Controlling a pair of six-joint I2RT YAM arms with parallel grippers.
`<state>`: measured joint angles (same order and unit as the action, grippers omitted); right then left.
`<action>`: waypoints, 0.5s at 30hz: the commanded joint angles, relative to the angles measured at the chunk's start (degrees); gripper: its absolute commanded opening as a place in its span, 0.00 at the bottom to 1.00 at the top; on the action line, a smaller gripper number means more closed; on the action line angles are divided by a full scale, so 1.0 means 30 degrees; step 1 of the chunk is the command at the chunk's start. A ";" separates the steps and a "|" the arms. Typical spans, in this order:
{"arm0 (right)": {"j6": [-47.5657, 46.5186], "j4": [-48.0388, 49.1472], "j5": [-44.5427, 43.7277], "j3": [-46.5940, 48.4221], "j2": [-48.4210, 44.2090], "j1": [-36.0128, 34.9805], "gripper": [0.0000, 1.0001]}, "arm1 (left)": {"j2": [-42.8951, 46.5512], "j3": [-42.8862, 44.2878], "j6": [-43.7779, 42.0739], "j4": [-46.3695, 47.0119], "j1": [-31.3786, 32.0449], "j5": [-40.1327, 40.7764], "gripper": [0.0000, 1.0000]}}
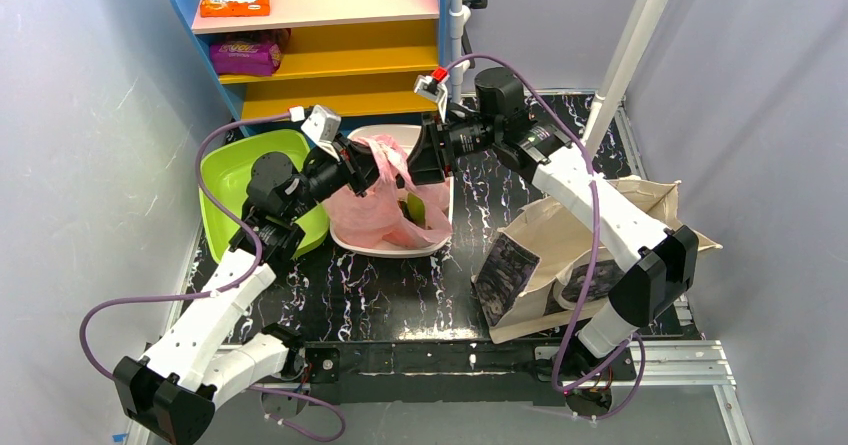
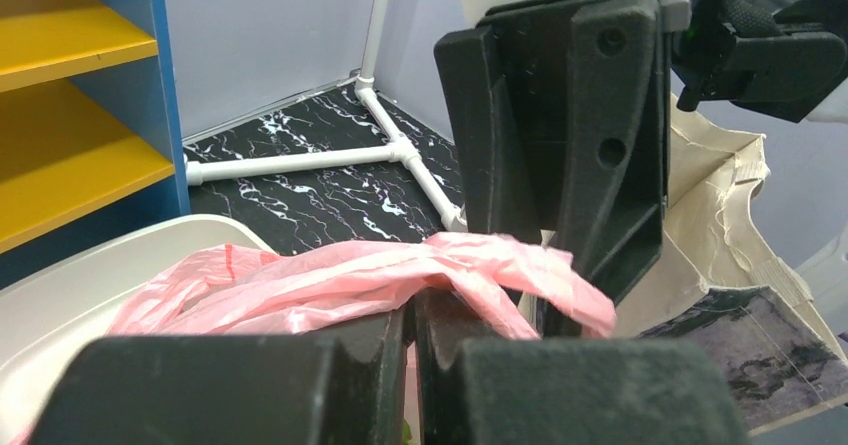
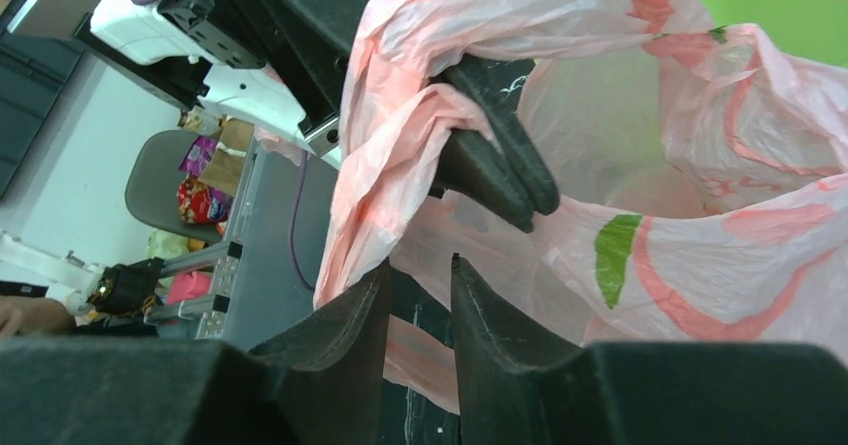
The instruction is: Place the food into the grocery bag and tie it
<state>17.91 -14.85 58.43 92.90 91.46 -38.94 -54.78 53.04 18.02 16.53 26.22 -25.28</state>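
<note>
The pink grocery bag (image 1: pixel 385 215) slumps in a white basin (image 1: pixel 392 249) at the table's middle back. My left gripper (image 1: pixel 368 165) is shut on a twisted handle of the bag (image 2: pixel 300 285), with the plastic draped over its jaws (image 2: pixel 412 310). My right gripper (image 1: pixel 425 155) faces it from the right, close above the bag's mouth. In the right wrist view its jaws (image 3: pixel 420 270) stand apart with nothing pinched; a pink strip lies beyond the gap. The left fingers (image 3: pixel 510 165) show there, wrapped in pink plastic. The food is mostly hidden; a green bit (image 1: pixel 413 208) shows inside the bag.
A lime green basin (image 1: pixel 235 180) lies left of the white one. A beige canvas tote (image 1: pixel 560 245) lies on its side at the right, under my right arm. A blue and yellow shelf (image 1: pixel 320 65) with snack packs stands behind. A white pipe (image 1: pixel 625 55) rises back right.
</note>
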 commanded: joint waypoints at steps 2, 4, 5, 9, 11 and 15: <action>-0.0700 0.0730 0.1429 0.0631 -0.0078 -0.0291 0.40 | 0.0332 0.1349 0.0329 -0.0822 -0.0009 0.0664 0.00; -0.0755 0.0844 0.1558 0.0571 -0.0109 -0.0361 0.43 | 0.0388 0.1381 0.0446 -0.0803 -0.0009 0.0702 0.00; -0.0715 0.0980 0.1575 0.0558 -0.0125 -0.0440 0.44 | 0.0405 0.1388 0.0505 -0.0796 -0.0009 0.0755 0.00; -0.0573 0.1232 0.0826 0.0884 0.0056 -0.0916 0.48 | 0.0567 0.1266 0.0656 -0.0721 -0.0009 0.1131 0.00; -0.0454 0.1253 0.0014 0.1159 0.0241 -0.1105 0.49 | 0.0701 0.1180 0.0778 -0.0614 -0.0009 0.1257 0.00; 0.0242 0.2250 -0.1171 0.1162 0.0461 -0.1405 0.53 | 0.0807 0.1135 0.0920 -0.0623 -0.0009 0.1357 0.00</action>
<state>17.06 -13.04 57.76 93.76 92.60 -41.93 -54.41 55.16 20.05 14.06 26.22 -22.79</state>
